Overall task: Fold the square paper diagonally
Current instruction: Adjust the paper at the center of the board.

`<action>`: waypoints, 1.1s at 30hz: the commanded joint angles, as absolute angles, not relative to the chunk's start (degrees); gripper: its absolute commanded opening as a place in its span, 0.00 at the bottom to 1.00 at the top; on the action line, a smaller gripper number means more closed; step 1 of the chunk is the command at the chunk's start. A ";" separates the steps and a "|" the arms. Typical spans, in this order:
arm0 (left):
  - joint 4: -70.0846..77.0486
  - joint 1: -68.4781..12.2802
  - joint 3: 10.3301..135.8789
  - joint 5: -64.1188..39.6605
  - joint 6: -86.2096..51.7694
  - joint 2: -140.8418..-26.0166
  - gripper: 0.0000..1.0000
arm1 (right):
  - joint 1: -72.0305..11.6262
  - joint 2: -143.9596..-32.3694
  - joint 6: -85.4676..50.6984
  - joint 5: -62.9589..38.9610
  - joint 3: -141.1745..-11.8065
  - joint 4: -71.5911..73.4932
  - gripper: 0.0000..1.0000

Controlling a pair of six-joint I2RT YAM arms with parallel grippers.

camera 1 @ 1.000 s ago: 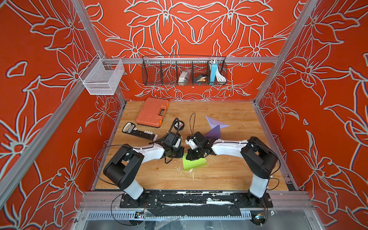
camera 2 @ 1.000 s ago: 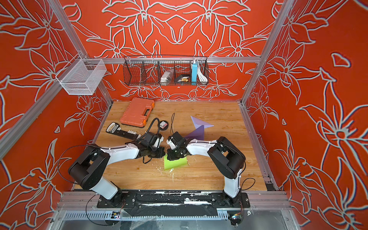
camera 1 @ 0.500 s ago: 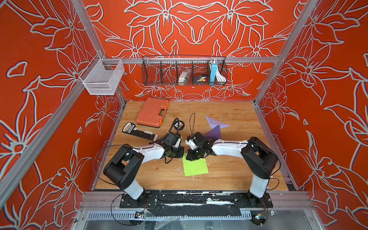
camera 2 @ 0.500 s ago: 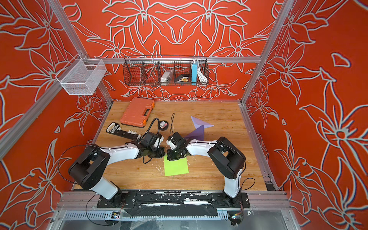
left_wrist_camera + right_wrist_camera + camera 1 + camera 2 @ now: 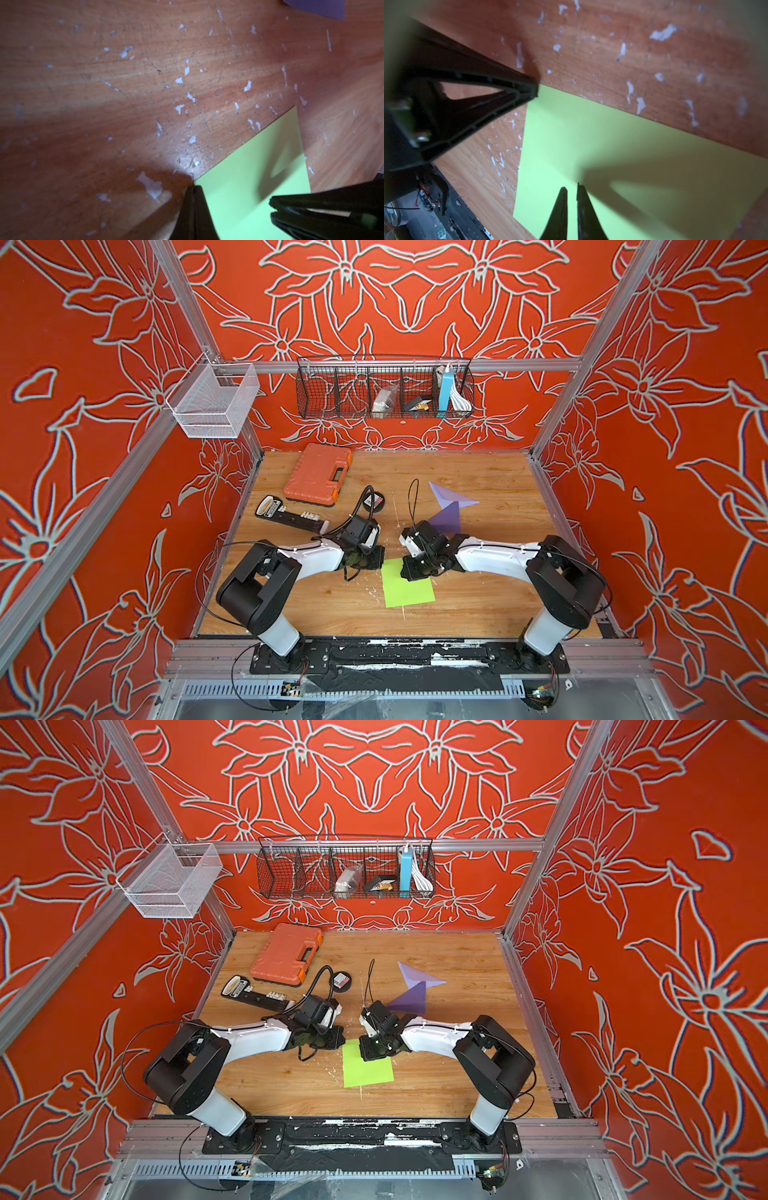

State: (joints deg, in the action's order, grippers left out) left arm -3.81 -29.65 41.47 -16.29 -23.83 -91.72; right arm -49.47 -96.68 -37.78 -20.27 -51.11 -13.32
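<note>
The wooden table [image 5: 498,605] lies under the green square paper [image 5: 409,591], which rests flat and unfolded. Over the paper's far edge, the right gripper [image 5: 570,188] has its jaws a slit apart, empty. At the paper's far left corner, the left gripper [image 5: 194,187] is fully closed, tips on that corner.

The walls [image 5: 395,302] are orange-red, with a pattern of large flowers drawn in pale grey outlines. The table [image 5: 498,593] is light brown wood with a fine grain and small white flecks. The square paper [image 5: 409,591] is plain lime green. The farther folded paper [image 5: 446,497] is pale violet and the nearer folded paper [image 5: 449,520] is a darker purple. The tool case [image 5: 318,472] is orange with an orange handle. The wire basket [image 5: 332,406] is black and the mesh basket [image 5: 212,406] is white. The left arm [image 5: 316,558] and the right arm [image 5: 494,558] are white with black joints. The left gripper [image 5: 194,188] and the right gripper [image 5: 572,190] are black.
</note>
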 commanded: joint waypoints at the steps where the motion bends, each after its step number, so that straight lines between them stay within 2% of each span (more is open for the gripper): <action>1: -6.60 -29.64 41.20 -14.83 -23.44 -92.09 0.01 | -48.97 -96.98 -38.94 -17.91 -50.03 -14.24 0.13; 13: -6.77 -29.59 39.82 -15.31 -22.90 -89.45 0.00 | -45.02 -101.14 -35.99 -16.59 -52.83 -16.47 0.08; 21: -7.65 -29.59 39.46 -13.65 -22.78 -86.87 0.00 | -44.48 -103.57 -27.81 -20.04 -57.44 -20.32 0.07; 23: -7.58 -29.61 39.34 -13.43 -22.72 -85.85 0.02 | -44.42 -104.46 -25.44 -21.39 -58.21 -20.70 0.07; 29: -5.30 -29.64 39.50 -17.01 -24.57 -83.71 0.18 | -44.47 -106.37 -19.89 -24.63 -59.76 -21.96 0.04; 33: -4.26 -29.62 40.44 -19.93 -24.11 -84.11 0.19 | -44.47 -106.23 -17.32 -24.90 -60.53 -23.17 0.00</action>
